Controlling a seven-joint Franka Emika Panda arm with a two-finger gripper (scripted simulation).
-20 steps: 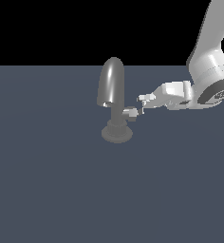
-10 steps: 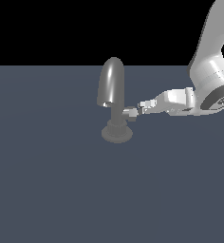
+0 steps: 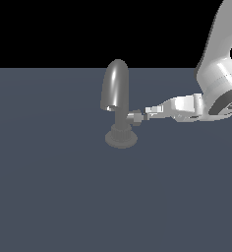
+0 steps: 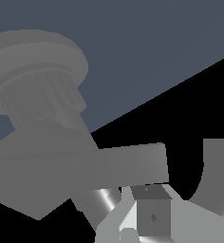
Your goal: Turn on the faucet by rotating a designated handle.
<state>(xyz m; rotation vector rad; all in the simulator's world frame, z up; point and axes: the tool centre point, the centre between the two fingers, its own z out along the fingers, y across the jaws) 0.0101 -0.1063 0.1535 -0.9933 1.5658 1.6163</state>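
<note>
One gripper (image 3: 143,116) at handle (image 3: 134,117) — seemingly touching, beside faucet (image 3: 117,101) stem.

Faucet (image 3: 117,91) showing glossy mid-grey, pale highlight streak running down arched spout; ribbed base (image 3: 121,136) reading darker matte grey with fine vertical ridging. Handle (image 3: 134,117) showing dull mid-grey. Pincer (image 3: 145,115) and arm (image 3: 218,74) showing white-to-pale-grey shading, dark ring at wrist joint. Desk (image 3: 54,187) lying flat slate blue-grey, unpatterned. Background (image 3: 49,29) staying solid black.
</note>
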